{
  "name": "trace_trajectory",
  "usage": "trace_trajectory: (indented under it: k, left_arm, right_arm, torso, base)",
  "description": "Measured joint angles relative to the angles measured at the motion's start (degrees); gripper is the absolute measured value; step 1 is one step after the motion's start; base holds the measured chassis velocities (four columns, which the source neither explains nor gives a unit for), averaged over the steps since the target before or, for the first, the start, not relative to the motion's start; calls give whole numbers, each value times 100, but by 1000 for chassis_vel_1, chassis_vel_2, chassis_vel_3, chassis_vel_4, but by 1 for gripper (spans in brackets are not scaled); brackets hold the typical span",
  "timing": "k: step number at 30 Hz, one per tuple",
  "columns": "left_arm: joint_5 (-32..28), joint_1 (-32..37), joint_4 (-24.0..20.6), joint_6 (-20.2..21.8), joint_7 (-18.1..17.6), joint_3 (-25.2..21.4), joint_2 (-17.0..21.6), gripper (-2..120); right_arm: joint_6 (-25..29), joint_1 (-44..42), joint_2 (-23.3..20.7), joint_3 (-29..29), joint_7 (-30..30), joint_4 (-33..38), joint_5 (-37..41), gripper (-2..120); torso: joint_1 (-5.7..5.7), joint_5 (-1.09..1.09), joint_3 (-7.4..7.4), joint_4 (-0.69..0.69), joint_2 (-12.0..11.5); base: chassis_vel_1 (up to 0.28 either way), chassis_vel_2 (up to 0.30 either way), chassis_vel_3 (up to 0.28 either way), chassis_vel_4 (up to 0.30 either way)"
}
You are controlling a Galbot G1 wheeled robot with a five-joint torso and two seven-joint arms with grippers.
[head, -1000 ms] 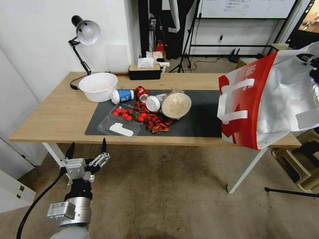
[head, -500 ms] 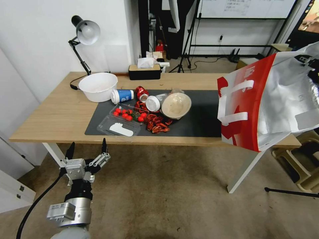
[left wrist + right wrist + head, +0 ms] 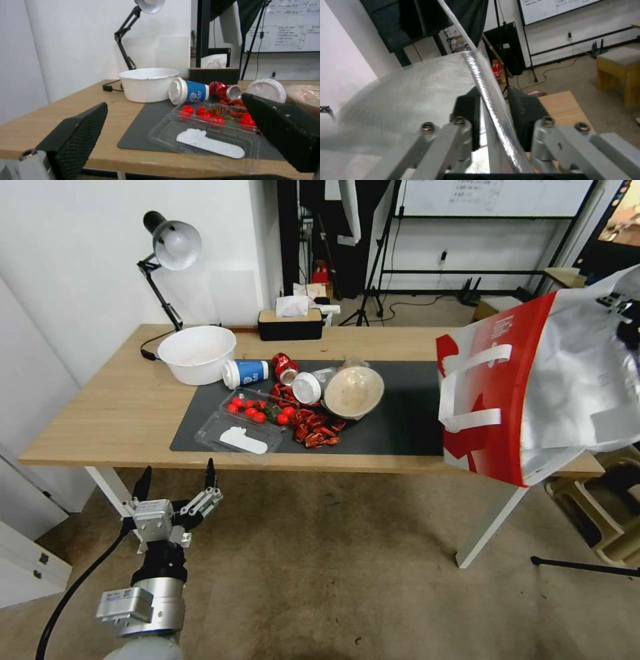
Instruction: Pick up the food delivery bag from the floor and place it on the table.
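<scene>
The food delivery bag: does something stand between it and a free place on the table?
Nothing visible does. The right claw is letting go of the food delivery bag over the table's right end, where the mat is bare; the food litter lies further left.

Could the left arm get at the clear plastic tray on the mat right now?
Probably yes. The left gripper is open just in front of the table edge, and the clear tray lies near that edge with nothing between; the arm would need to reach forward.
</scene>
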Motion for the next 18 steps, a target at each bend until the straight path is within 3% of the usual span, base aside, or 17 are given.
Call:
trace_trajectory:
  k: [18]
  left_arm:
    - [22,39,-9,-45,4,10,-6,100]
  right_arm:
    - [49,196,133,-243,-121,136,-237,91]
  torso:
    - [0,0,0,0,0]
  base:
    - [0,0,0,0]
